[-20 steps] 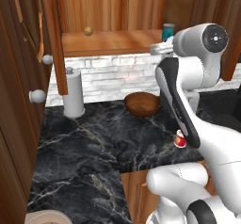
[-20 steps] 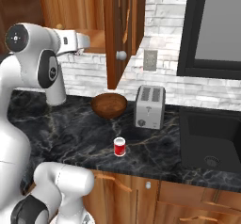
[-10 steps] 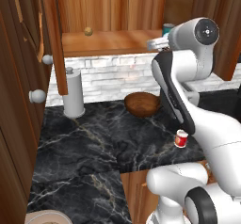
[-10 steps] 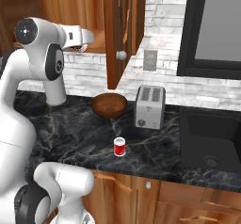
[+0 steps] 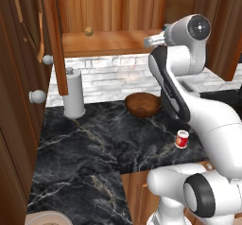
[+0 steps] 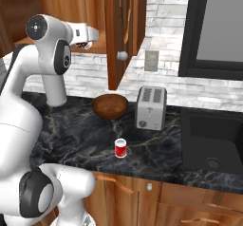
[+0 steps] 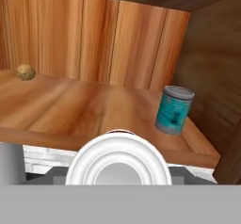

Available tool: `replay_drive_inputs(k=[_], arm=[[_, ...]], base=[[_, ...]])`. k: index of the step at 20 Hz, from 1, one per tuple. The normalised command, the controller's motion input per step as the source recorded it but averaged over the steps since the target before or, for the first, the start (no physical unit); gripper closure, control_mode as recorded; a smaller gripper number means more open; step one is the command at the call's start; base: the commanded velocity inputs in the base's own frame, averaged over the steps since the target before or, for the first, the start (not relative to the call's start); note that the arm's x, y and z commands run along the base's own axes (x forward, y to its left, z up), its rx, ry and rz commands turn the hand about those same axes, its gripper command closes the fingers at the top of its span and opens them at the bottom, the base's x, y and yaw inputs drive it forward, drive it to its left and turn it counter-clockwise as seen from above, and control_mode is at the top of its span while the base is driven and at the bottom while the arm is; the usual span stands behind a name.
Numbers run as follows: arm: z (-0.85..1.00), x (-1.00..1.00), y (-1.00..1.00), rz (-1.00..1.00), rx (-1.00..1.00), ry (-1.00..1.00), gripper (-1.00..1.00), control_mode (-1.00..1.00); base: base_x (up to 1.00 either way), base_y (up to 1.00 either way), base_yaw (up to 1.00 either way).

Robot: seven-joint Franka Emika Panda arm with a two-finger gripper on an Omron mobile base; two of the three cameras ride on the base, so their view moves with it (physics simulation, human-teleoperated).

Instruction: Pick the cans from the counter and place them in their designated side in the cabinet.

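Gripper: the gripper (image 6: 85, 43) is raised level with the cabinet shelf at its right end; its fingers are closed around a can (image 7: 118, 165), whose silvery round top with raised rings fills the bottom of the hand view.
Held can: a dark patch of it shows under the hand in the right base view; the label cannot be read.
Second can: a small cylinder, red-and-white can (image 5: 182, 138), with a silvery lid, stands upright on the counter, near its front edge, right of the bowl.
Counter: counter (image 5: 85, 158), a glossy black marble slab with thin white veins.
Cabinet: cabinet (image 7: 94, 44), reddish-brown wood, vertical panelled back, a smooth plank shelf (image 7: 70, 110), doors open with round grey knobs.
On shelf: a teal can (image 7: 173, 109), cylindrical with a dull metal lid, stands upright at the far right; a small rough tan ball (image 7: 25, 72) lies far left by the back panel.
Bowl: a round brown wooden bowl (image 6: 110, 106) near the white brick wall.
Toaster: a boxy silver toaster (image 6: 151, 108) with two slots, just right of the bowl.
Cylinder: a tall grey cylinder (image 5: 74, 92) with a knobbed top, at the left by the wall.
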Motion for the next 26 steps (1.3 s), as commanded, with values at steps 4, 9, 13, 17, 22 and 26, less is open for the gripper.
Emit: replay_drive_inputs(k=[4, 9, 13, 17, 22, 26], arm=[[0.0, 0.31, -0.06, 0.0, 0.0, 0.03, 1.0, -1.0], [0.0, 0.28, -0.06, 0.0, 0.0, 0.02, 1.0, -1.0], [0.0, 0.28, -0.08, 0.0, 0.0, 0.02, 1.0, -1.0], [-0.03, 0.26, -0.07, 0.0, 0.0, 0.02, 1.0, -1.0], [-0.05, 0.28, -0.05, 0.0, 0.0, 0.03, 1.0, -1.0], [-0.05, 0.28, -0.04, 0.0, 0.0, 0.03, 1.0, -1.0]], base=[[0.0, 0.0, 0.0], [0.0, 0.0, 0.0], [0.0, 0.0, 0.0], [0.0, 0.0, 0.0], [0.0, 0.0, 0.0], [0.0, 0.0, 0.0]])
